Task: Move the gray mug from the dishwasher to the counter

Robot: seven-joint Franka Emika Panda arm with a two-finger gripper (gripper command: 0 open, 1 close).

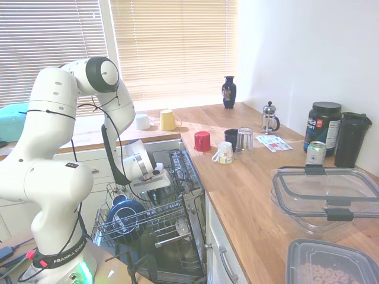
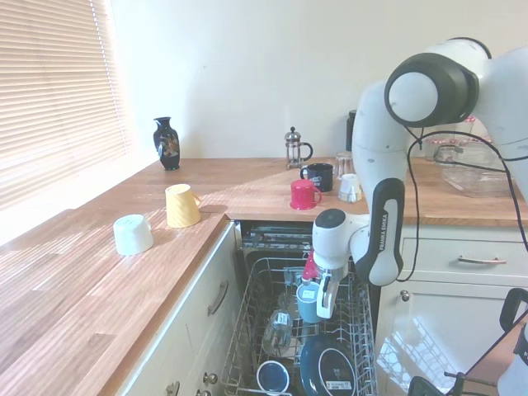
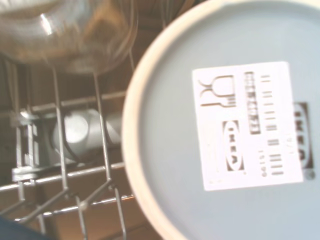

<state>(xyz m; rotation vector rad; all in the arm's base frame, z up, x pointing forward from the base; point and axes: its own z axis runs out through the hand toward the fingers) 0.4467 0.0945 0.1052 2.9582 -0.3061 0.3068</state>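
Note:
The gray mug (image 2: 307, 304) hangs upside down just above the dishwasher's wire rack (image 2: 247, 330), and my gripper (image 2: 314, 301) is shut on it, with a white finger (image 2: 324, 297) against its right side. In the wrist view the mug's pale base (image 3: 170, 150), with a white printed label, fills most of the picture. From the first exterior view my gripper (image 1: 157, 176) reaches down over the rack (image 1: 148, 223) and hides the mug. The wooden counter (image 1: 249, 189) runs to the right of the open dishwasher.
Dark blue plates (image 1: 124, 216) and a clear glass (image 2: 276, 330) sit in the rack. A red cup (image 1: 202, 141), black mug (image 1: 231, 139), drinking glass (image 1: 244, 140) and white mug (image 1: 224, 152) stand on the counter near the dishwasher. Plastic containers (image 1: 325, 195) fill the near end.

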